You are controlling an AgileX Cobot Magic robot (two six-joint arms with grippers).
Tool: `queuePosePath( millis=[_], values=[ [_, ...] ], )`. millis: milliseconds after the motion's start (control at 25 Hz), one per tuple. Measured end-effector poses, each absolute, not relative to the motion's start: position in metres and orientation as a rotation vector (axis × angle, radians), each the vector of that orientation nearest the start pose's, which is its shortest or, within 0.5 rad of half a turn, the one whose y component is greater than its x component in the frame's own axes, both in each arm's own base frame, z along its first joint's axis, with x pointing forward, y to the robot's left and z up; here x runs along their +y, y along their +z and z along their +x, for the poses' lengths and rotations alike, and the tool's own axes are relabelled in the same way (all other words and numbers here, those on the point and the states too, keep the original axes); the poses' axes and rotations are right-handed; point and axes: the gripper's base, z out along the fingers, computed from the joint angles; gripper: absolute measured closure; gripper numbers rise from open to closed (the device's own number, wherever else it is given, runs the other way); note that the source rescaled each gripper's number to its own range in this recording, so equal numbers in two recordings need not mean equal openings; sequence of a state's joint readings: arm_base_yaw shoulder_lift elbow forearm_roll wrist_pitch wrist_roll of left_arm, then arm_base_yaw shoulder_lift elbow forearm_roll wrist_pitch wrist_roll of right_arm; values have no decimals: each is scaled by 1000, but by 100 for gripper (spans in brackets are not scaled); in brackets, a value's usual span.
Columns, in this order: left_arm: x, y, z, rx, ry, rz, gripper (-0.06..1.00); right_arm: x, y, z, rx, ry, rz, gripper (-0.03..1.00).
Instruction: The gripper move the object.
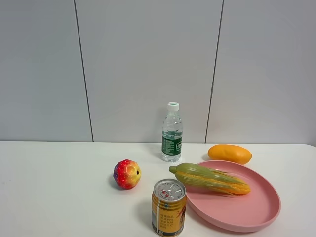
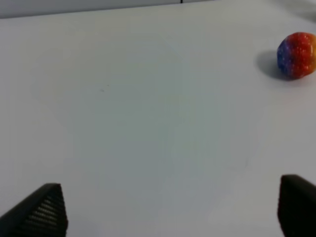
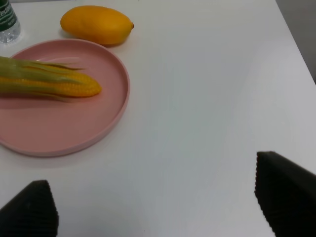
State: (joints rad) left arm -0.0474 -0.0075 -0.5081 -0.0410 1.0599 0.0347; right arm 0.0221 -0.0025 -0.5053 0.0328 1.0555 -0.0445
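The toy corn cob (image 1: 210, 178), yellow kernels in green husk, lies across the pink plate (image 1: 247, 212) with its stem end over the plate's left rim. It also shows in the right wrist view (image 3: 47, 83) on the plate (image 3: 74, 133). My right gripper (image 3: 158, 202) is open and empty above bare table, to the right of the plate. My left gripper (image 2: 173, 210) is open and empty above bare table, well away from the corn. Neither gripper shows in the exterior high view.
An orange-yellow mango (image 1: 229, 153) lies behind the plate. A water bottle (image 1: 172, 133) stands at the back centre. A red-yellow ball-like fruit (image 1: 127, 174) sits left of the corn. A yellow drink can (image 1: 168, 206) stands at the front, next to the plate's left rim.
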Motion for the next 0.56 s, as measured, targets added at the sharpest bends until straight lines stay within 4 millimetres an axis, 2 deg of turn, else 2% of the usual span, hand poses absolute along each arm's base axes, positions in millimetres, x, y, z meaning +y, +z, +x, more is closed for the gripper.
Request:
queuePosePath(
  millis=[560],
  values=[
    [-3, 280, -7, 2026, -57, 85, -5, 2, 279, -6, 2030, 25, -69, -3]
  ],
)
